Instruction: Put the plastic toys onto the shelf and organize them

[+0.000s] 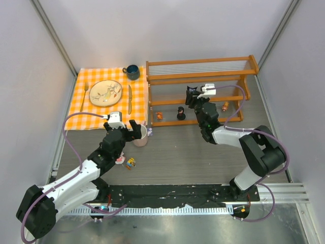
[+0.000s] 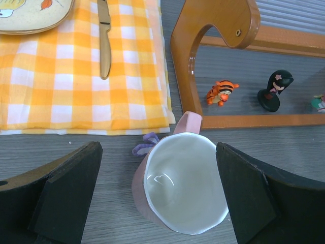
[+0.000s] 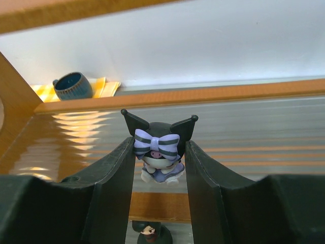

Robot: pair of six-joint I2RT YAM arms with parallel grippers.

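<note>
Orange-checked cloth (image 1: 96,118) lies beyond the left gripper (image 2: 157,198), whose jaws are spread wide around a pink-and-white mug (image 2: 180,188), perhaps lining up on the purple toy (image 2: 144,145) peeking out at the mug's far rim. A pink-white toy (image 1: 120,160) and a yellow toy (image 1: 131,163) wait on the counter (image 1: 193,157) back of that gripper, beside its arm. To the right, the right gripper (image 3: 160,152) pinches a black, bow-wearing figurine (image 3: 161,133) inside the shelf (image 1: 198,77), under its slatted top, apparently to set it down. A tiger toy (image 2: 221,92) and a dark-haired figurine (image 2: 274,90) stand on the tier below.

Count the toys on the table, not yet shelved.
3: purple toy beside the mug; yellow toy and pink-white toy beside the left arm, which may hide others.
</note>
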